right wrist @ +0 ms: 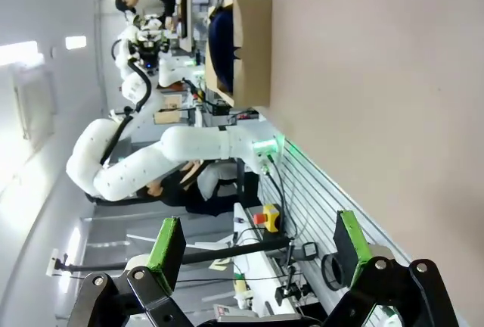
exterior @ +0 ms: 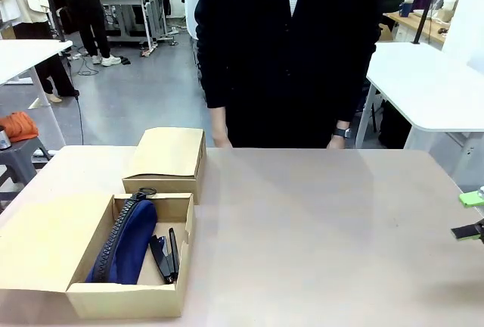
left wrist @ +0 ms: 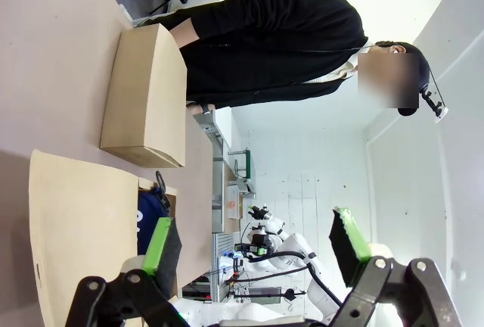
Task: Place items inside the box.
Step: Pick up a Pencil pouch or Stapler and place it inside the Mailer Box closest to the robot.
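pouch [exterior: 125, 242] in open box [exterior: 128, 297], front view, wrist claws [left wrist: 257, 247] spread

Even, bright overhead light falls on the pale beige bench [exterior: 318, 228], casting only soft shadows beside the open brown cardboard box [exterior: 128, 297]. Both wrist views bow at the edges, their backgrounds glaring white.

I log, on my side of the table [exterior: 318, 221], at its left: the open box [exterior: 178, 255], flap [exterior: 45, 244] spread to its left. In it: pouch [exterior: 128, 244] on the left, clip tools [exterior: 166, 255] just beside it on the right. Behind the box, touching: a closed box [exterior: 168, 157]. Person [exterior: 291, 47] stands beyond the far edge.
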Available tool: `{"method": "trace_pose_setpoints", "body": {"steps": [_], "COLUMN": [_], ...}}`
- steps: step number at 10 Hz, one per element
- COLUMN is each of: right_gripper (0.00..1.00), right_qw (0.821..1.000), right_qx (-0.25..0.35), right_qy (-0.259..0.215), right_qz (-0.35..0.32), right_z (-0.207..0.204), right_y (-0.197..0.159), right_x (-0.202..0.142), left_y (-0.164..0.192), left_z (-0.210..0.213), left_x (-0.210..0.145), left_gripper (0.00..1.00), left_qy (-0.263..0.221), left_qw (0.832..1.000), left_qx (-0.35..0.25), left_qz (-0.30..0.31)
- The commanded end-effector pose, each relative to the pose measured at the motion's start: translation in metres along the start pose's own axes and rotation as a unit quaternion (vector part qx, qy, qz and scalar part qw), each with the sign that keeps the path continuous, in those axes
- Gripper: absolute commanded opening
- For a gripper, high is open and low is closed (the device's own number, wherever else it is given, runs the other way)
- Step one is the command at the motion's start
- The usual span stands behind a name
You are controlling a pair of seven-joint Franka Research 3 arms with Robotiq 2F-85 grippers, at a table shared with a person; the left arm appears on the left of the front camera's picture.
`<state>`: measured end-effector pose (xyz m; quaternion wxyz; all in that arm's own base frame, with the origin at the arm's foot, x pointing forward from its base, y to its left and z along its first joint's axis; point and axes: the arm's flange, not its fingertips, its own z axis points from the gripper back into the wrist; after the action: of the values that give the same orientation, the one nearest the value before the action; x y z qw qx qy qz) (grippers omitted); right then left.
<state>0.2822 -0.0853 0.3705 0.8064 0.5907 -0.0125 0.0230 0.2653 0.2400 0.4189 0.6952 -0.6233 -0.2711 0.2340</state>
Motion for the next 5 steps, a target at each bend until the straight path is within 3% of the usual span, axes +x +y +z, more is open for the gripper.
{"method": "trace_pose_setpoints", "body": {"steps": [1,5], "right_gripper": [1.00,1.00], "right_qw": [1.000,1.000], "right_qx": [0.010,0.010], "right_qy": [-0.011,-0.011], "right_qz": [-0.010,-0.010], "right_z": [0.0022,0.0022], "right_y": [0.0105,0.0105], "right_x": [-0.0009,-0.0009], "left_y": [-0.0006,-0.0006], "left_z": [-0.0010,-0.0010], "left_x": [-0.0020,-0.0020], "left_gripper": [1.00,1.00], "left_qy": [-0.002,-0.002], "left_qw": [1.000,1.000], "left_qx": [-0.010,-0.010], "left_qz": [-0.008,-0.008]}}
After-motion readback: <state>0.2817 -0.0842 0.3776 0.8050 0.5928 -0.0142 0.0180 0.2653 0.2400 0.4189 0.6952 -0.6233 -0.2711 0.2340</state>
